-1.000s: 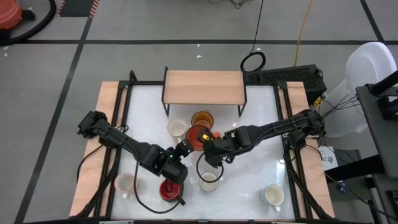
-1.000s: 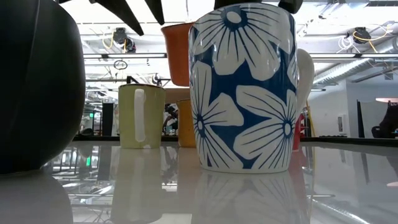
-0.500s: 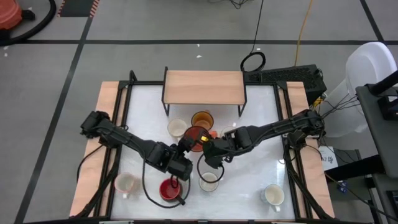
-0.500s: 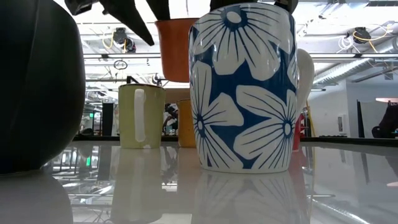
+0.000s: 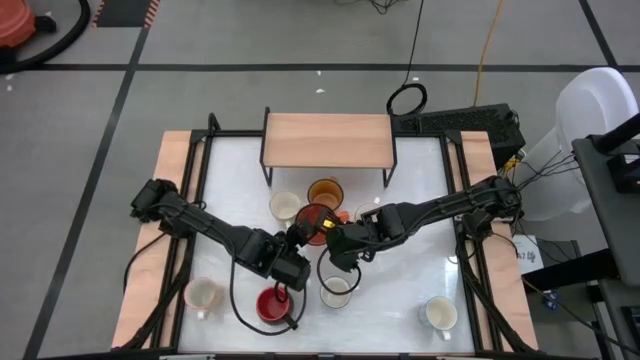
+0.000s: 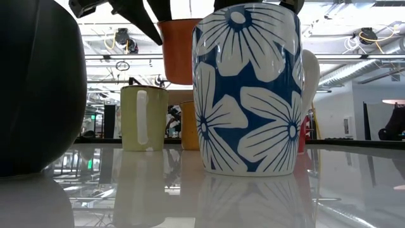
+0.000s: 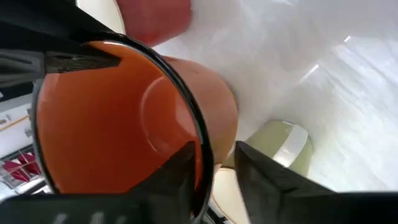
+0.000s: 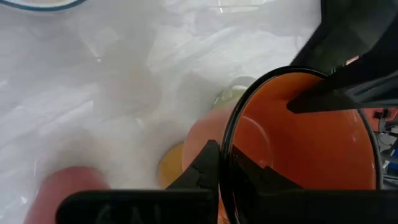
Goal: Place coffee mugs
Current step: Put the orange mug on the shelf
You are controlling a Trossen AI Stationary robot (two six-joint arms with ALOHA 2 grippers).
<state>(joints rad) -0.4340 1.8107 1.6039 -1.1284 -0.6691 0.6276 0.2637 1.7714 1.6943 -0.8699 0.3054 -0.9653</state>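
Above table centre – orange mug [image 5: 317, 221] rim pinched by right jaws – handle hidden.

Two dark, jointed robot arms

Each arm is matte black, built of chunky segments, with a black cable looping beside the left gripper [image 5: 300, 236]; the right gripper [image 5: 335, 238] ends in flat, angular black fingers.

No legible txt, labels, nos. or signs anywhere

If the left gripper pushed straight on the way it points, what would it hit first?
Probably the lifted orange mug that the left gripper is about to grip, clamped on the opposite rim by the right gripper; depth is uncertain.
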